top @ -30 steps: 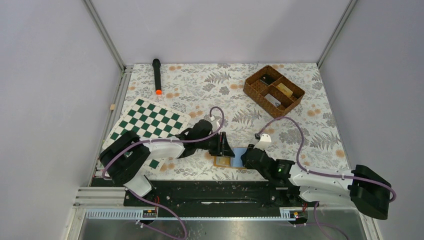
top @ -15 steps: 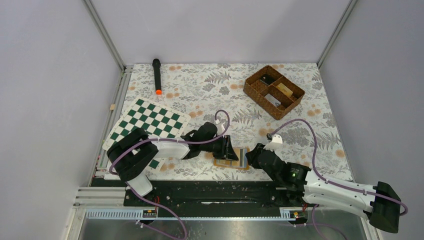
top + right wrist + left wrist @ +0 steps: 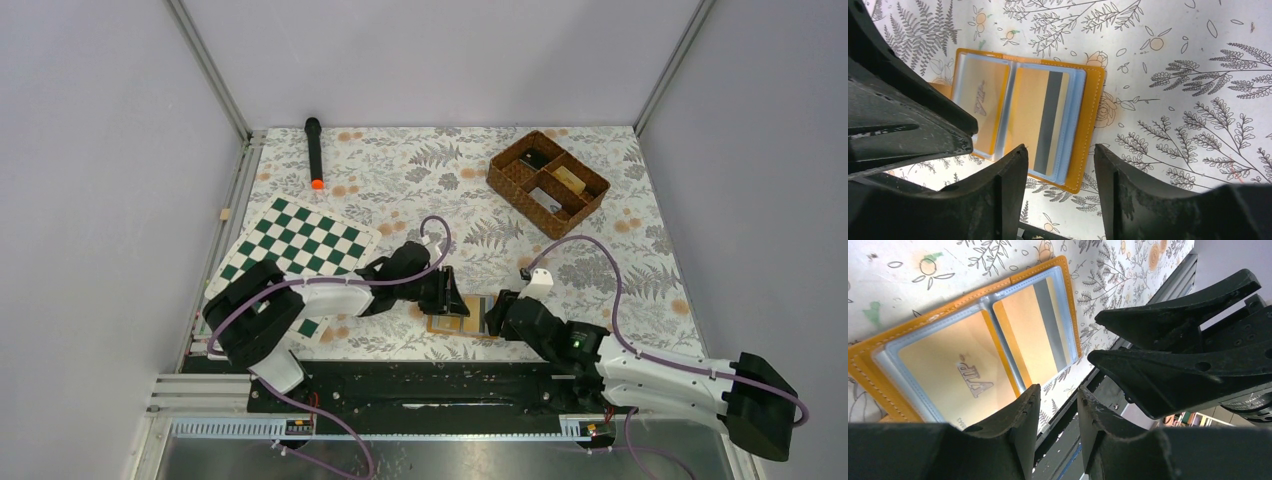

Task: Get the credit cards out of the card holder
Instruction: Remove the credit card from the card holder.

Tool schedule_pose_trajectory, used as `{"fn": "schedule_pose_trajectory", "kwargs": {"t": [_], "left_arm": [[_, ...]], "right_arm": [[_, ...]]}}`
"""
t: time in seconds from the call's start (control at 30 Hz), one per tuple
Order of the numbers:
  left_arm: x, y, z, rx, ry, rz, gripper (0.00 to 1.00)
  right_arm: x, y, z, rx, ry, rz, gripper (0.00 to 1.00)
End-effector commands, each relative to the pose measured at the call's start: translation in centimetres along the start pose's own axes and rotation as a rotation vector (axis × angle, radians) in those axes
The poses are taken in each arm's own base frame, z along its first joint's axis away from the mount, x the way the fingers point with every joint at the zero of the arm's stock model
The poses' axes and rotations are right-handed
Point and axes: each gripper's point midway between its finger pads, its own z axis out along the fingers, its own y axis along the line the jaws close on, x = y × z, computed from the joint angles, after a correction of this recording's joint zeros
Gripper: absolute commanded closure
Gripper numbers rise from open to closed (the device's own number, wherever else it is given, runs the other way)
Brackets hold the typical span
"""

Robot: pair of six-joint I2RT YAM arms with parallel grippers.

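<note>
The orange-tan card holder [image 3: 468, 316] lies open and flat on the floral table between my two grippers. In the right wrist view the holder [image 3: 1088, 120] shows clear sleeves with pale blue edges. Its left half holds a beige card printed "VIP" [image 3: 983, 97], also seen in the left wrist view [image 3: 958, 372]. Its right half holds a beige card with a grey stripe [image 3: 1043, 117], also in the left wrist view [image 3: 1040, 325]. No separate light blue card shows. My left gripper [image 3: 1058, 395] is open and empty near the holder's middle. My right gripper [image 3: 1060, 152] is open and empty over its right half.
A brown wicker compartment basket [image 3: 548, 183] stands at the back right. A green and white chessboard [image 3: 300, 245] lies at the left. A black torch with an orange tip [image 3: 314, 152] lies at the back left. The black base rail [image 3: 420, 375] runs just in front of the holder.
My right arm swung out to the right, then came back a little towards the holder. A pale blue patch between the grippers gave way to the grey-striped card. My left gripper hardly moved.
</note>
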Motion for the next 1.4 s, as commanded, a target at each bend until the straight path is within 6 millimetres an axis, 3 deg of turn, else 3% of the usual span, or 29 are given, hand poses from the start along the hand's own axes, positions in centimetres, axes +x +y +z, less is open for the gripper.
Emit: {"fn": "schedule_pose_trajectory", "kwargs": {"t": [0.0,0.17,0.3,0.47,0.83,1.03,1.23,1.37], "left_arm": [[-1.4,-0.8,0.0,0.029,-0.049,0.023,0.67],[-1.7,-0.7,0.7,0.029,-0.048,0.019,0.67],[-1.6,-0.1,1.1,0.017,-0.044,0.012,0.67],[-1.1,1.5,1.5,-0.017,-0.038,-0.002,0.68],[-0.1,2.6,1.4,-0.02,-0.033,-0.013,0.68],[0.3,3.0,1.2,-0.026,-0.029,-0.019,0.68],[0.5,3.4,1.1,-0.02,-0.027,-0.033,0.68],[0.5,3.3,0.9,-0.018,-0.031,-0.036,0.68]], "right_arm": [[-1.5,1.6,-0.1,-0.057,0.014,0.013,0.4],[-1.2,1.0,0.6,-0.051,0.069,0.031,0.21],[-0.7,1.1,1.2,-0.071,0.098,0.051,0.19],[-0.2,1.3,2.1,-0.095,0.12,0.072,0.23],[1.3,1.3,3.1,-0.121,0.172,0.137,0.24],[2.4,-0.6,3.9,-0.086,0.187,0.181,0.34],[2.8,-0.2,4.1,-0.126,0.2,0.191,0.4],[3.2,-1.0,4.4,-0.097,0.213,0.193,0.48]]}}
